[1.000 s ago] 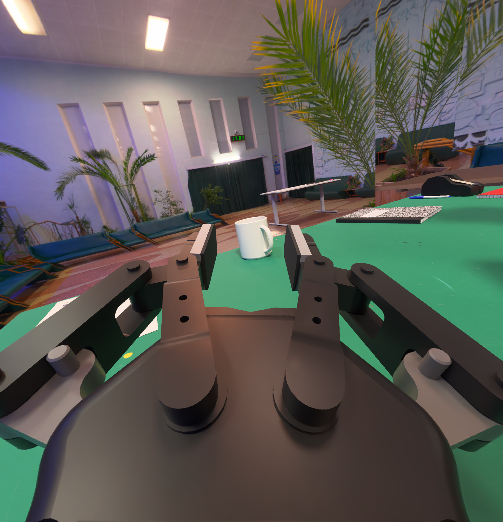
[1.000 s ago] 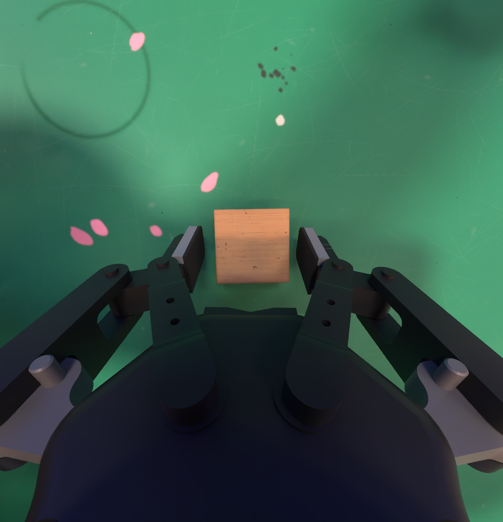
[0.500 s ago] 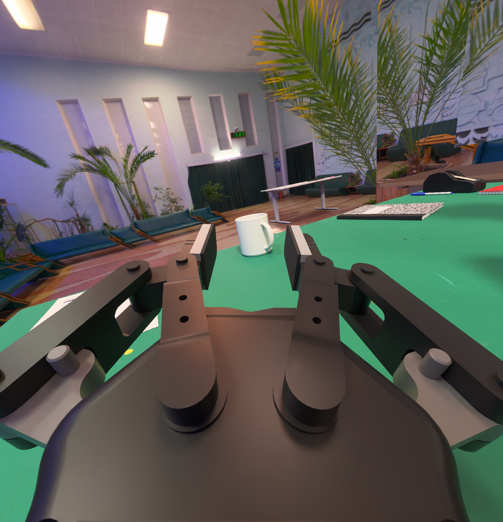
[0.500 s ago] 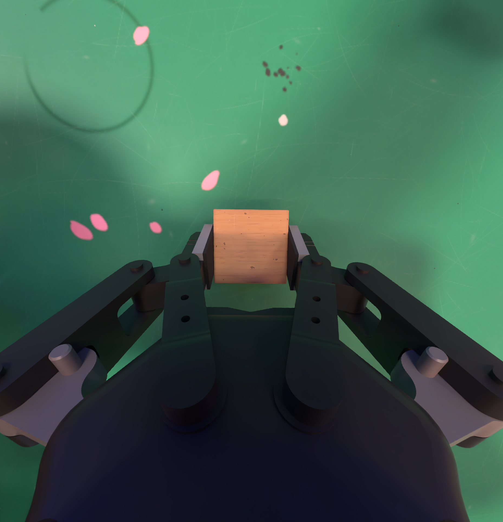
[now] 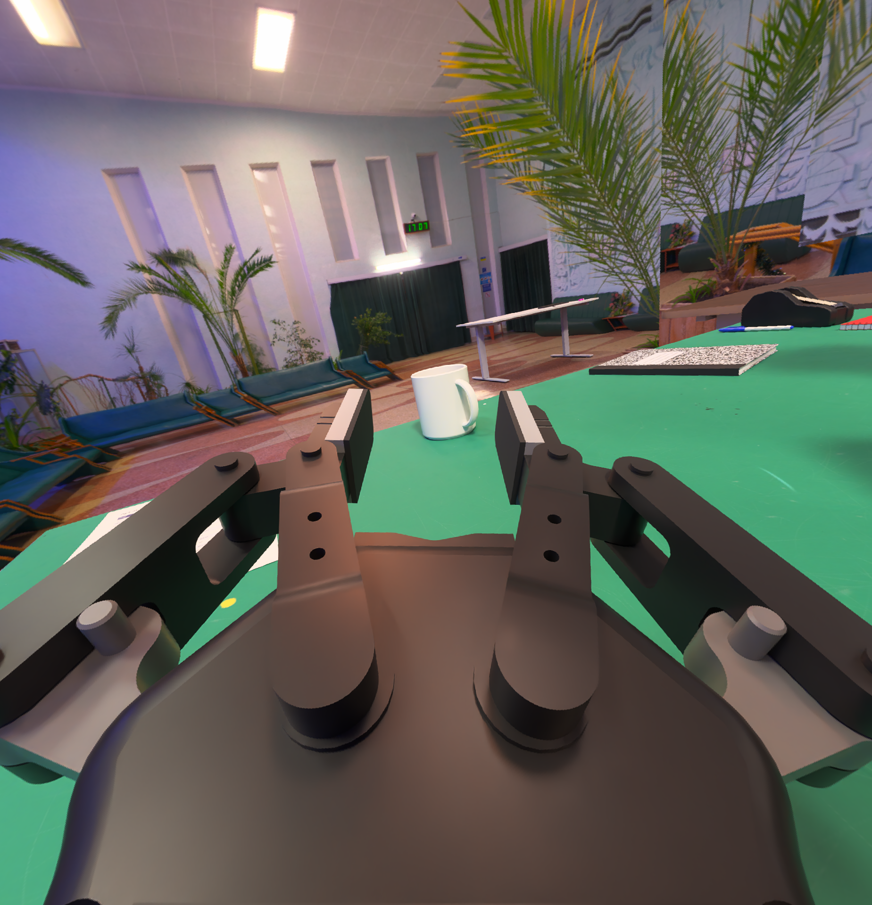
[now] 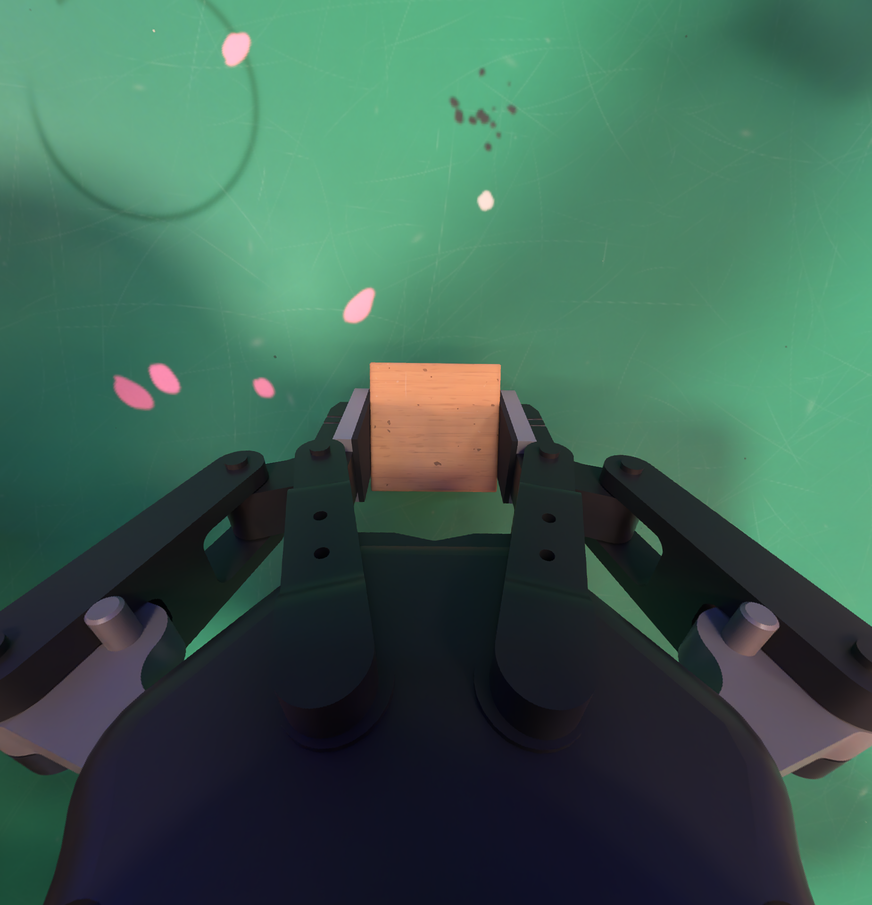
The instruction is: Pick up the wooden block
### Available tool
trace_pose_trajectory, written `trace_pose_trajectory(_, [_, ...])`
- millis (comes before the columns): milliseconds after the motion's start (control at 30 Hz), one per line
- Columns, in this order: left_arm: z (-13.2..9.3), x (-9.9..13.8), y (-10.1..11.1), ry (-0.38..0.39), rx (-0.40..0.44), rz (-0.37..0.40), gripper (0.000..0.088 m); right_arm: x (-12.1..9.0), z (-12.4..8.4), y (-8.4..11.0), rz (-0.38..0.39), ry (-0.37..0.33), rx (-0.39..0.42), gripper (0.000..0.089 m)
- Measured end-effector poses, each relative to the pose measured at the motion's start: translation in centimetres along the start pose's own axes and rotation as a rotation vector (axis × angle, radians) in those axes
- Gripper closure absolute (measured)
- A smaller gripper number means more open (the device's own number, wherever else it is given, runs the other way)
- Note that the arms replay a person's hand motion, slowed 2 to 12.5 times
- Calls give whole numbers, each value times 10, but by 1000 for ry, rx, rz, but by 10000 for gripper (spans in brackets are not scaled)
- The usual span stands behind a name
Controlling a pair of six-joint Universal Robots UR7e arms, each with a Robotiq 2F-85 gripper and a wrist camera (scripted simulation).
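We see the right gripper (image 6: pixel 435 440) pinching the wooden block (image 6: pixel 435 426) between both pads, above the green tabletop (image 6: pixel 669 294); pink petals (image 6: pixel 359 305) lie beyond the block. Our left gripper (image 5: pixel 434 450) is spread and empty, a white unmarked mug (image 5: pixel 443 401) just beyond its fingertips.

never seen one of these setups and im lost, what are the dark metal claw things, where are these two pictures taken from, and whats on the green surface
Each picture comes from a camera mounted on a robot arm's wrist, looking along its two-finger claw. In the right wrist view, the right gripper points down at the green table and is shut on the wooden block, a pad against each side. Pink flecks and dark specks lie nearby. In the left wrist view, the left gripper is open and empty, looking across the table at a white mug, a speckled notebook and a pen.
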State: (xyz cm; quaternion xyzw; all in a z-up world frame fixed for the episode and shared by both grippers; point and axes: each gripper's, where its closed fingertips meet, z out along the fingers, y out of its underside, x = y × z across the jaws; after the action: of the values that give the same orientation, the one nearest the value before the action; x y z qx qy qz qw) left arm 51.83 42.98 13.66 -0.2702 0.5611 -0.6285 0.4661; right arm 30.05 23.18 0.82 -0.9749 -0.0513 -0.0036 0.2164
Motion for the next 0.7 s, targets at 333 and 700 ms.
trace_pose_trajectory(333, [0, 5, 1, 19, -7, 11, 416, 5, -7, 3, 7, 34, 11, 477])
trace_pose_trajectory(700, [-1, 12, 4, 38, -39, 23, 383, 12, -23, 11, 48, 85, 50, 477])
